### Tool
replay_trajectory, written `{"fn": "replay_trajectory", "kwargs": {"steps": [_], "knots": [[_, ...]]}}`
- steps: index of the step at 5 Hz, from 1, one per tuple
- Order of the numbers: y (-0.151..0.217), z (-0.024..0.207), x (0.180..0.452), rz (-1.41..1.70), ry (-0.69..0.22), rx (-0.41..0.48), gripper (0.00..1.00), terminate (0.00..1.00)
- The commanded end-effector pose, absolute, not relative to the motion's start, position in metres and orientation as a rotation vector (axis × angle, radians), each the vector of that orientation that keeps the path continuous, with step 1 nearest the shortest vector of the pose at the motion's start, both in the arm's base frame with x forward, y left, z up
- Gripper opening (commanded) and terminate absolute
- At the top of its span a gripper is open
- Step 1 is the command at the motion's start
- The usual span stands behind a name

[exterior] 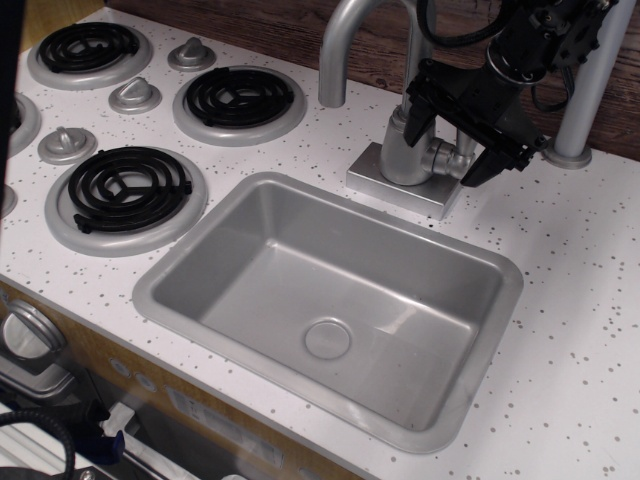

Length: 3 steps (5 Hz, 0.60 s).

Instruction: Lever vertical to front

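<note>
The lever (466,140) is a small silver paddle. It stands about upright on a short stub at the right side of the cylindrical faucet body (405,152). My black gripper (448,153) comes down from the upper right, and its jaws are apart and straddle the lever. One finger (417,112) lies in front of the faucet body. The other finger (492,158) is to the right of the lever. Most of the lever is hidden behind the gripper.
The curved spout (342,55) rises left of the gripper. A plain silver pole (588,90) with a round base stands just right of it. The sink (150,290) lies in front of the faucet base. Stove burners (238,97) and knobs (134,95) are at left.
</note>
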State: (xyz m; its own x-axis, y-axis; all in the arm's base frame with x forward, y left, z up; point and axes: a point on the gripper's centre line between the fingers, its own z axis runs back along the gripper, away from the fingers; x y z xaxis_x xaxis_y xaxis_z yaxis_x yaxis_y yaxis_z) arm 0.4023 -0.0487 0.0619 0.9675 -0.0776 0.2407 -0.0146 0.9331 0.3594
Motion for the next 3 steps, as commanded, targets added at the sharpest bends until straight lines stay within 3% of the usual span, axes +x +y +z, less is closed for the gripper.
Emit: {"fn": "replay_trajectory", "kwargs": {"steps": [1, 3], "knots": [[-0.0519, 0.1053, 0.4143, -0.033, -0.385, 0.372, 1.00, 0.00], [-0.0529, 0.1103, 0.4231, -0.055, -0.416, 0.364, 1.00, 0.00]]}}
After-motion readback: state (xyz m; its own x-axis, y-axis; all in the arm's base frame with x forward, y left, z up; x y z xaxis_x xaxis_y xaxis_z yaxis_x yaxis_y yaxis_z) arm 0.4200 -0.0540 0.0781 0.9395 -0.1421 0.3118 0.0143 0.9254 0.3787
